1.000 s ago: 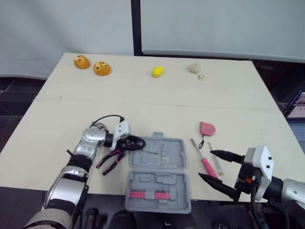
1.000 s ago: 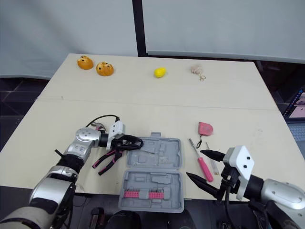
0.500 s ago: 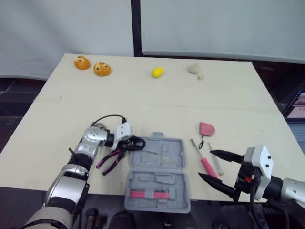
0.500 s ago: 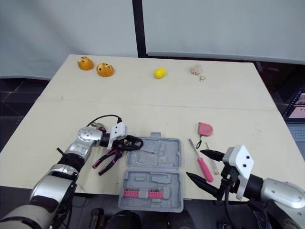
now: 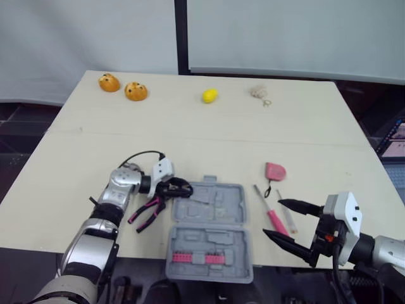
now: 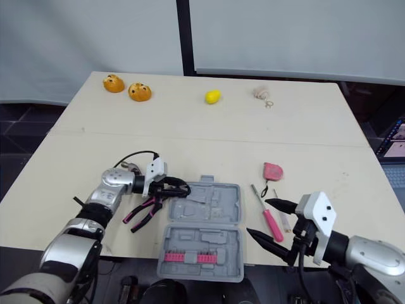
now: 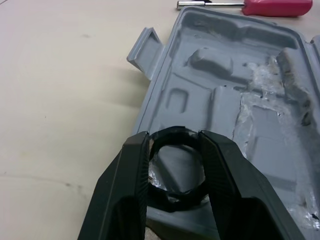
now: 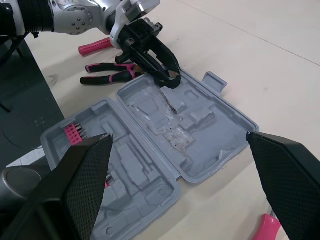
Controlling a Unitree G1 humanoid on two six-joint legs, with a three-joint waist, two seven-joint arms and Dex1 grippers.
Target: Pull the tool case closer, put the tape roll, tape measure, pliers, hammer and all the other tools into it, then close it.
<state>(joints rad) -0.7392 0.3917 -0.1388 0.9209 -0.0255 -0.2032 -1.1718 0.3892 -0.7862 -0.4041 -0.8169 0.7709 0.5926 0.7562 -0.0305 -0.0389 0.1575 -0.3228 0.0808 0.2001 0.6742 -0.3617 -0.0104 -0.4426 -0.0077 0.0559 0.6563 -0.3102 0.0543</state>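
Two halves of the tool case [image 5: 209, 231] are lying open at the table's [image 5: 190, 126] near edge. The left gripper [image 5: 177, 189] is clamping the tape roll [image 7: 172, 135] over the far half's left corner. Loading appears to be starting, and the next move is probably lowering the roll and releasing it. The right gripper [image 5: 272, 218] is hovering spread wide near the screwdriver [image 6: 271, 225]. The left wrist view is showing the roll hanging above a recess, where the eye views are giving a dark blot.
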